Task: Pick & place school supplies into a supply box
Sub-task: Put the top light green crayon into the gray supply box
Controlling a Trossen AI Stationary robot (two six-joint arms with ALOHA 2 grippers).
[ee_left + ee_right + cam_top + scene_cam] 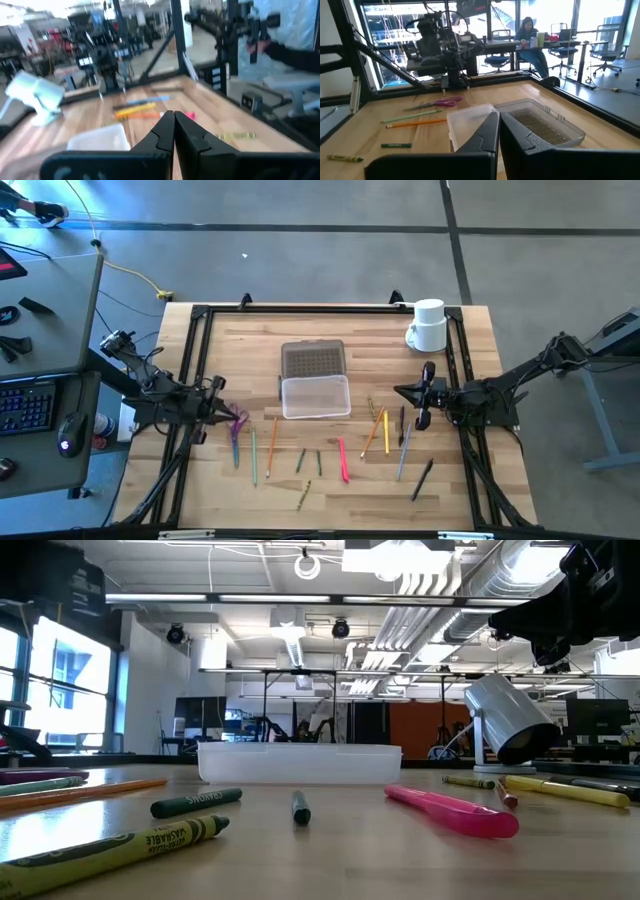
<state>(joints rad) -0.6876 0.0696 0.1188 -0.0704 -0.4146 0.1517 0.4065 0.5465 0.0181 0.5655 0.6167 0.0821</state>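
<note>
Supply box [315,379] midway between closed, empty left hand [222,415] and right hand [405,392].

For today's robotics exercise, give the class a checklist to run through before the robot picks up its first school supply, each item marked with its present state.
1. Supply box open, lid laid back: ok.
2. Box free of supplies: ok, none visible inside.
3. Left gripper open for a grasp: not ok, fingers shut.
4. Right gripper open: not ok, fingers shut.
5. Scissors within the left gripper's reach: ok, lying beside it.
6. White mug clear of the box: ok.
</note>
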